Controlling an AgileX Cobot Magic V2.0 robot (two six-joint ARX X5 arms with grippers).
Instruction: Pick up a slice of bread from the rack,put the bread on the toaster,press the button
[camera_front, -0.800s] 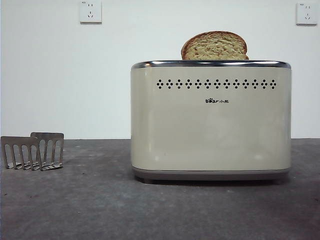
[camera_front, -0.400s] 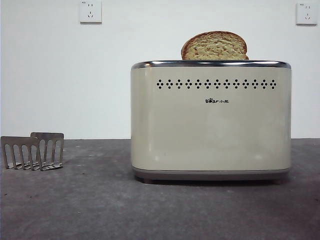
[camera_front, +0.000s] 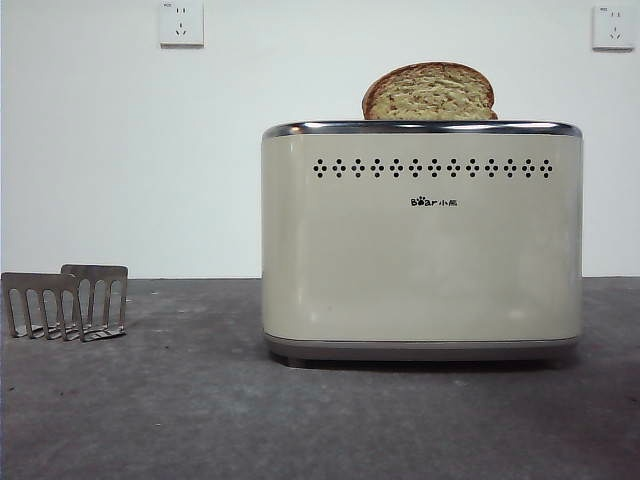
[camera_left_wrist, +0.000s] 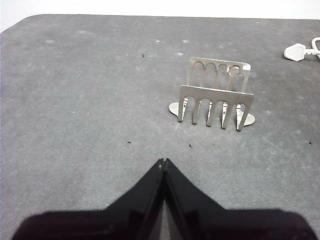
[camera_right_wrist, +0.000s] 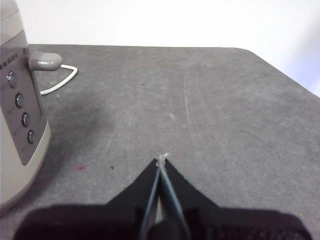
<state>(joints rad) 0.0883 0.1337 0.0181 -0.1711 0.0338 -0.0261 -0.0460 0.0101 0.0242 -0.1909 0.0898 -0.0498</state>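
Black jaws of the left gripper are seen pressed together to a single seam, tips meeting; nothing is held between them and nothing is touched. Bare grey table lies directly ahead of the tips. Further ahead and a little to one side, well apart from the tips, the rack is seen: two upright grey metal plates with finger-like bars, one behind the other, standing on small round feet. No bread is seen in it. Beyond the rack, near the table's far edge, a white plug is noted.

The right gripper is likewise closed, jaws drawn together with only a hairline seam between them; a pale speck is noted at the tips, its nature not discernible. Nothing is gripped. To one side of the tips, near but not touching, the end face of the toaster is seen, with a column of round buttons on a grey panel and a grey lever above it. A white cord is seen trailing behind.

In the front view no gripper is shown. The toaster is seen standing broadside on the table, cream with a chrome rim. The slice of bread is seen upright in the top of the toaster, its rounded upper part projecting above the rim. Two wall sockets are noted on the white wall behind.
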